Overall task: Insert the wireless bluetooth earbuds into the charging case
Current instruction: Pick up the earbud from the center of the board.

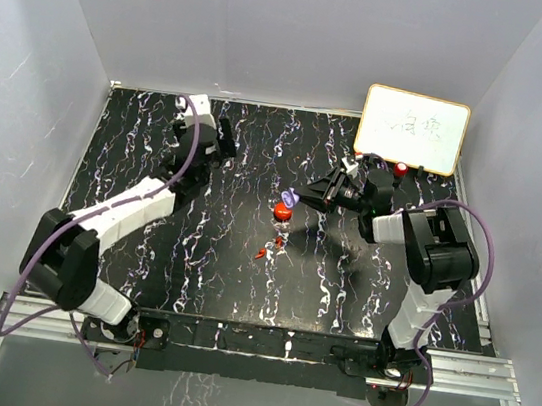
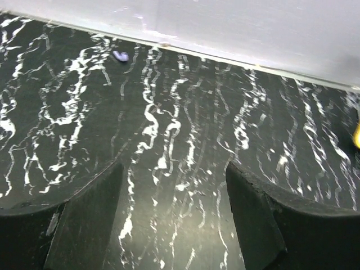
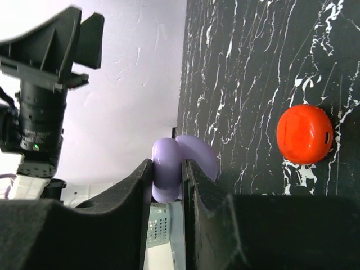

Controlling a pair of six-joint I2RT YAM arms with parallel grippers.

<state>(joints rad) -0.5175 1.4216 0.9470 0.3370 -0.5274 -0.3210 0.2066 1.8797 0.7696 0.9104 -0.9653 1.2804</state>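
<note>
Fingers (image 3: pixel 129 197) of the right gripper (image 3: pixel 167 164) pinch the purple case (image 3: pixel 197 154) by its edge, closed tight on it with the case standing up between them; it shows two rounded lobes, as if hinged open. It clears the table (image 1: pixel 189 282). The red case (image 3: pixel 304 134) sits flat on the table just beside it, shut and untouched. In the top view the two red earbuds (image 1: pixel 263 253) lie loose on the table, close together, a little nearer the arm bases than the red case and apart from both cases. The left gripper (image 2: pixel 174 166) is off at the far left of the table, well away from the cases, its fingers spread wide with only bare table between them. Ahead of it, near the foot of the back wall, lies one small purple earbud (image 2: pixel 120 55). A whiteboard (image 1: pixel 412 130) leans at the far right corner.
</note>
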